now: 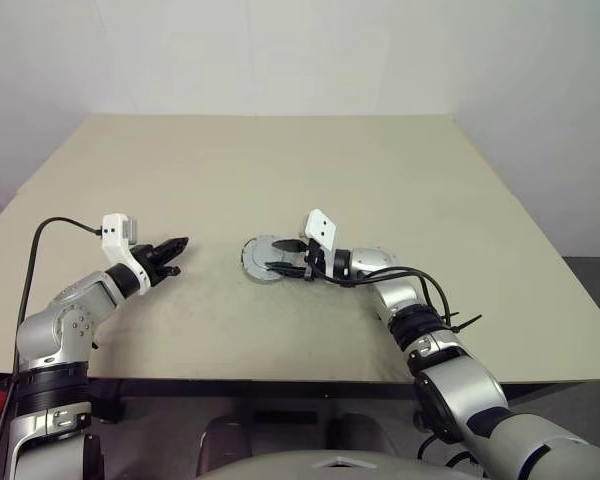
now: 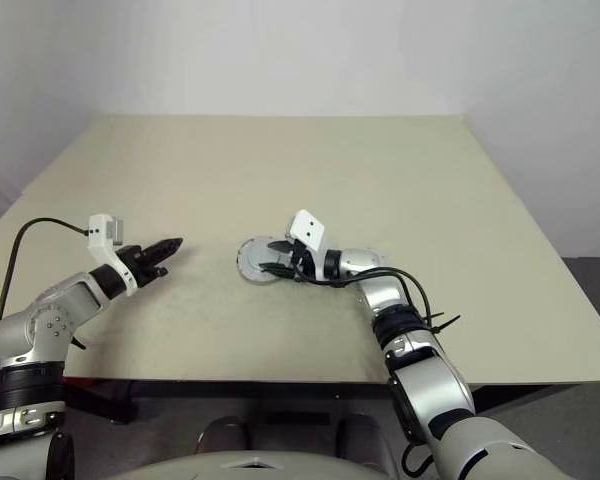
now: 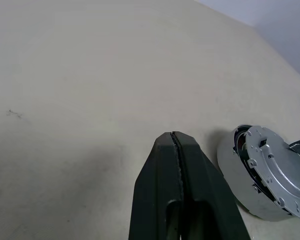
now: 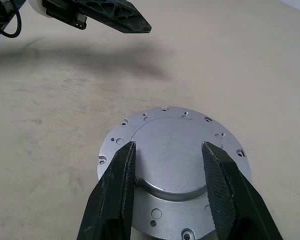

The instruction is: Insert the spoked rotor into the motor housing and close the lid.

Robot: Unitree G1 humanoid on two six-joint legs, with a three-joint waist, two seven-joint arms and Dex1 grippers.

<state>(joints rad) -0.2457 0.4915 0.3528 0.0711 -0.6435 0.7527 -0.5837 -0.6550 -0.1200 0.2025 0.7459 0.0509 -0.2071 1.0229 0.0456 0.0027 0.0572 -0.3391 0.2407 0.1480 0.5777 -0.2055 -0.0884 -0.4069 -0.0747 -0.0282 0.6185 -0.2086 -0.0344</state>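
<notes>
Near the table's middle, the silver-grey lid (image 4: 170,135) lies on top of the motor housing (image 3: 229,161). In the left wrist view a dark gap shows under one edge of the lid (image 3: 275,167). The spoked rotor is hidden. My right gripper (image 4: 169,149) reaches in from the right, low over the lid. It is open, and its fingers (image 4: 121,170) straddle the lid's raised centre; whether they touch it I cannot tell. My left gripper (image 1: 183,243) is shut and empty, hovering to the left of the housing and pointing past it.
The beige table (image 1: 280,170) stretches far behind the housing, up to a white wall. A black cable (image 1: 40,245) trails from my left wrist at the table's left edge. More cables loop around my right forearm (image 1: 420,285).
</notes>
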